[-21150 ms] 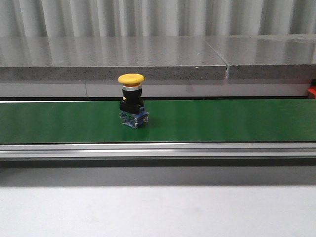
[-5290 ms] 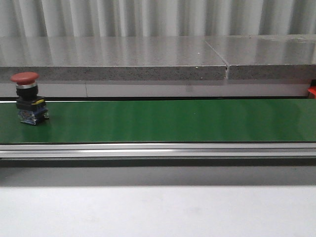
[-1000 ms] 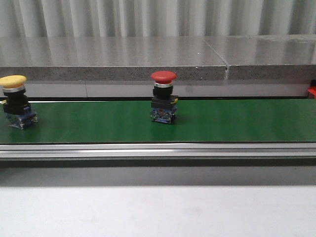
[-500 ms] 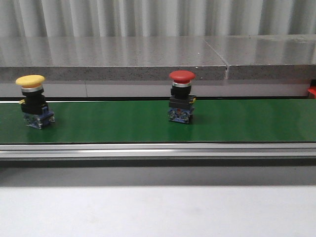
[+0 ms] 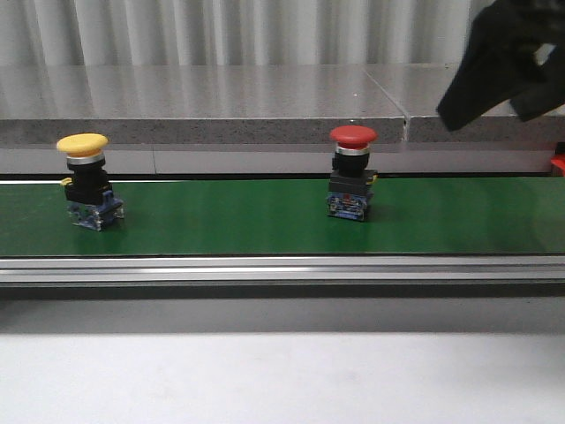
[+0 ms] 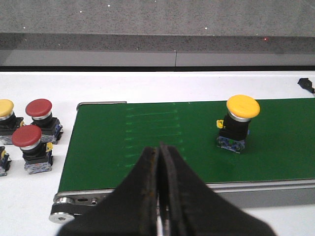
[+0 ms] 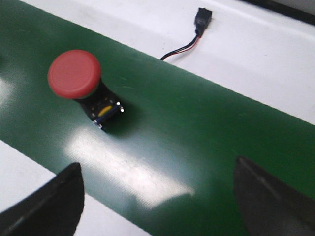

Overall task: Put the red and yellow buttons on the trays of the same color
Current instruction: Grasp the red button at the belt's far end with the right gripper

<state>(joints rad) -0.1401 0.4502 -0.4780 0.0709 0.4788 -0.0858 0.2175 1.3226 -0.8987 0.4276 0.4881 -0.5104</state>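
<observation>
Two buttons stand upright on the green belt (image 5: 221,216). The yellow button (image 5: 86,181) is at the left and the red button (image 5: 352,172) is right of the middle. My right arm (image 5: 499,66) hangs above and to the right of the red button. In the right wrist view my right gripper (image 7: 157,196) is open over the belt with nothing in it, and the red button (image 7: 81,83) stands apart from it. My left gripper (image 6: 159,148) is shut and empty near the belt's end, with the yellow button (image 6: 238,123) well clear of it. No trays are in view.
Off the belt's end, on the white table, stand two red buttons (image 6: 34,132) and part of a yellow one (image 6: 5,115). A small black connector on a wire (image 7: 202,19) lies past the belt. A metal rail (image 5: 282,268) runs along the belt's near edge. Something red (image 5: 558,163) shows at the right edge.
Both buttons have moved to the right along the belt. My right arm has come into the front view at the top right.
</observation>
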